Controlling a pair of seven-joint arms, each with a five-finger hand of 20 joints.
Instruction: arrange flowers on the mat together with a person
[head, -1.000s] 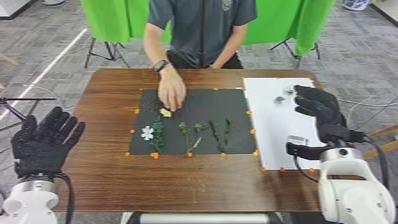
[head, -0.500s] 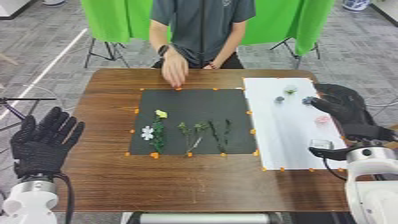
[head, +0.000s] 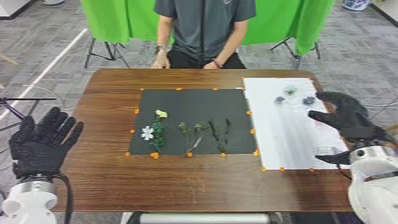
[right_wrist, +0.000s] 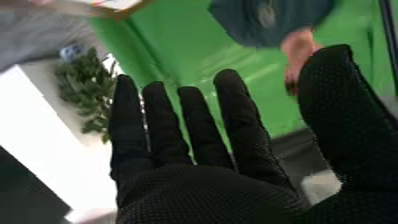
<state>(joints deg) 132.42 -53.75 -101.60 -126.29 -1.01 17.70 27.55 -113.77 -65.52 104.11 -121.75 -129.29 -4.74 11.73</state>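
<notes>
In the head view, my left hand is open beside the table's left side. My right hand, open and palm-down, hangs over the white sheet's right edge. The right wrist view shows this hand with straight fingers, holding nothing. On the black mat a yellow flower tops a leafy green stem, with a white flower beside it. Green sprigs and thin dark stems lie to their right. The white sheet holds a pale flower and blue-grey ones.
The brown table surrounds the mat, whose edges carry orange markers. A small clear-and-white item is part of my right wrist's fittings. Across the table, the person's hands are at the far edge, off the mat.
The person's hand has let go of the yellow flower and drawn back from the mat to the table's far edge. My right hand has shifted outward to the right. My left hand is unmoved.
</notes>
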